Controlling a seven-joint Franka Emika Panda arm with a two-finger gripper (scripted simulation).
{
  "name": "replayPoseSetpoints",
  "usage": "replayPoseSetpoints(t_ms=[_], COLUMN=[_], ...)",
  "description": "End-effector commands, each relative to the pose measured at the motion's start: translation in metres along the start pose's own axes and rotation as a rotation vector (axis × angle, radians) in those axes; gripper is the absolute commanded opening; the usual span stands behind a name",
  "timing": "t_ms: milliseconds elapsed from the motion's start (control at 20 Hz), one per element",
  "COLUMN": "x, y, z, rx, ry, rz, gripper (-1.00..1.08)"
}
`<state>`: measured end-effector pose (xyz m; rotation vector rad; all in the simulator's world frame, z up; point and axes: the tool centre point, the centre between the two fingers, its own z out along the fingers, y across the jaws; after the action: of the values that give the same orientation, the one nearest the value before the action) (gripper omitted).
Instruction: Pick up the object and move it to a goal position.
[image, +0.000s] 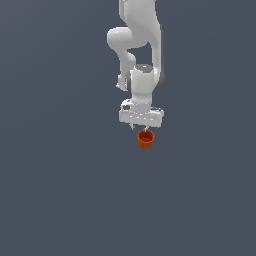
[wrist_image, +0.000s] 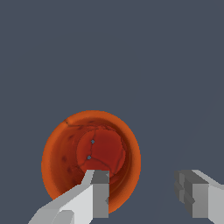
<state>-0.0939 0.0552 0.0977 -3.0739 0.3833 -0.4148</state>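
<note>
Fingers spread wide: your gripper (wrist_image: 146, 197) holds nothing. One finger (wrist_image: 94, 197) sits over the cup (wrist_image: 74, 144), inside its rim; the other stands outside. In the exterior view, your cup (image: 145, 139) stands just under the gripper (image: 141, 128).

The cup (wrist_image: 70, 148) is showing orange-red walls with dark specks (its inside bottom is deeper red), the gripper (wrist_image: 144, 194) is looking white-grey, everything behind being slate blue-grey.
</note>
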Motion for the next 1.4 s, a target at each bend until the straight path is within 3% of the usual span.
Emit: replayPoseSetpoints(t_ms=[0,850,900,1350], x=[0.0,0.0,0.0,0.0], y=[0.0,0.0,0.0,0.0], z=[0.0,0.03,0.03,0.03], rx=[0.0,0.001,0.001,0.001], ry=[0.0,0.002,0.002,0.002], rz=[0.0,0.002,0.002,0.002], gripper=[0.28,0.28,-1.0,-1.0])
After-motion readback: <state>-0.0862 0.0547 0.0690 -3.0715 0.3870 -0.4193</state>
